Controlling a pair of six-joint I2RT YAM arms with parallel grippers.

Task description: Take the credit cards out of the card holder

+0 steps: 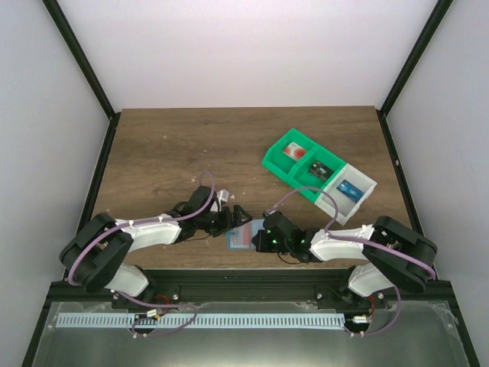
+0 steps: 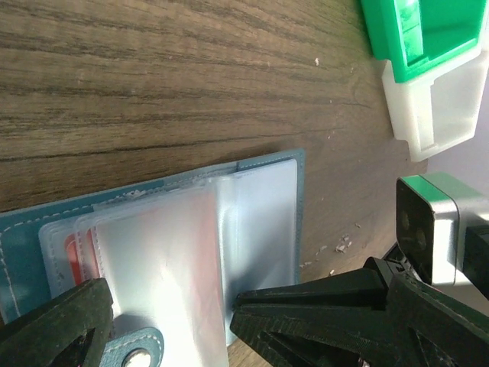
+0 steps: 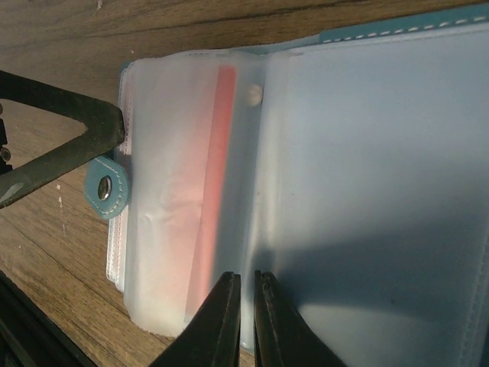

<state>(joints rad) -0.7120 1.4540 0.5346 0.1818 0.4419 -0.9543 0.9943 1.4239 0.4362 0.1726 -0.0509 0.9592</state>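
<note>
The teal card holder (image 1: 241,239) lies open near the table's front edge, between both grippers. Its clear sleeve pages are fanned up in the left wrist view (image 2: 252,206) and the right wrist view (image 3: 367,153). A credit card shows as a red band inside one sleeve (image 3: 216,168); a red edge also shows in the left wrist view (image 2: 70,252). My left gripper (image 2: 172,325) is open, with its fingers either side of the raised sleeves. My right gripper (image 3: 246,306) is shut on a thin sleeve page at the fold. Its place in the top view (image 1: 261,234) is at the holder's right edge.
A green-and-white compartment bin (image 1: 319,174) stands at the back right, with a red-marked card (image 1: 291,151) and a blue card (image 1: 349,187) in it. Its green (image 2: 416,34) and white (image 2: 443,99) ends show in the left wrist view. Small crumbs lie on the wood (image 2: 336,246).
</note>
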